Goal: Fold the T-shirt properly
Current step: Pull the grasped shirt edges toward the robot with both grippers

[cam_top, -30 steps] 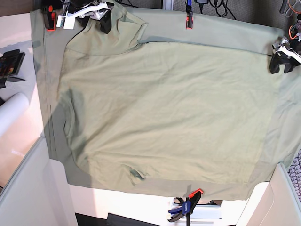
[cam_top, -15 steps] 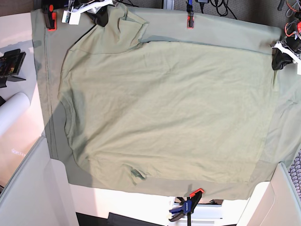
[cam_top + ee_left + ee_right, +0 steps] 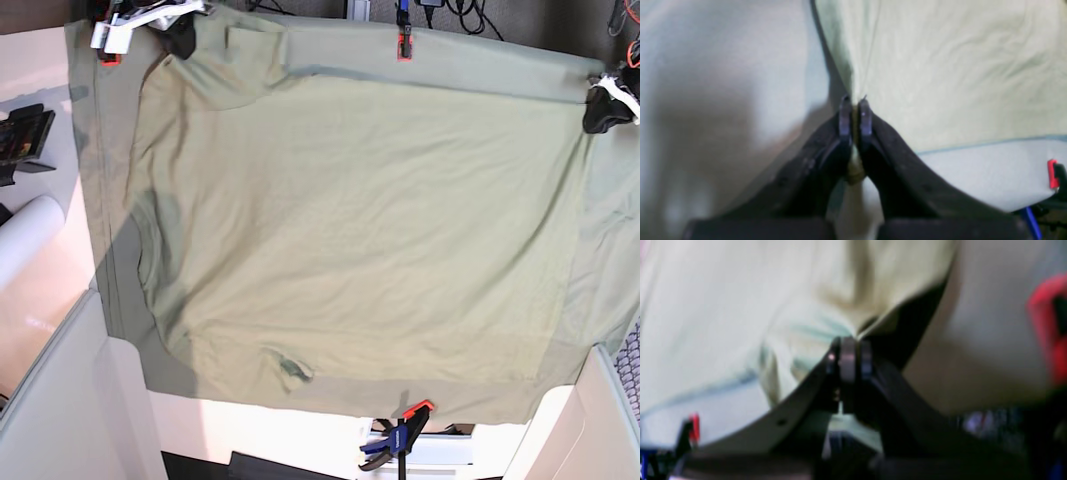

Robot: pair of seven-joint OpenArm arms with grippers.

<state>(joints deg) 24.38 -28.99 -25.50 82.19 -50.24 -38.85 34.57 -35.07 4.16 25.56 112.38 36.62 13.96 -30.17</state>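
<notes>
— What's lying there?
— A pale yellowish sage-green short-sleeved cotton T-shirt (image 3: 360,230), spread flat and filling most of the base view.
— Which way does it lie?
— Sideways. One sleeve is folded over at the upper left, and the collar shows at the left edge.
— Smooth?
— Mostly, with light wrinkles and both upper corners lifted slightly.

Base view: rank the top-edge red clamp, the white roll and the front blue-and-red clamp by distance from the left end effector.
From the left end effector, at the right edge, shut on the T-shirt:
1. Top-edge red clamp, at the tablecloth's far hem.
2. Front blue-and-red clamp, at the near edge.
3. White roll, far left.
</notes>
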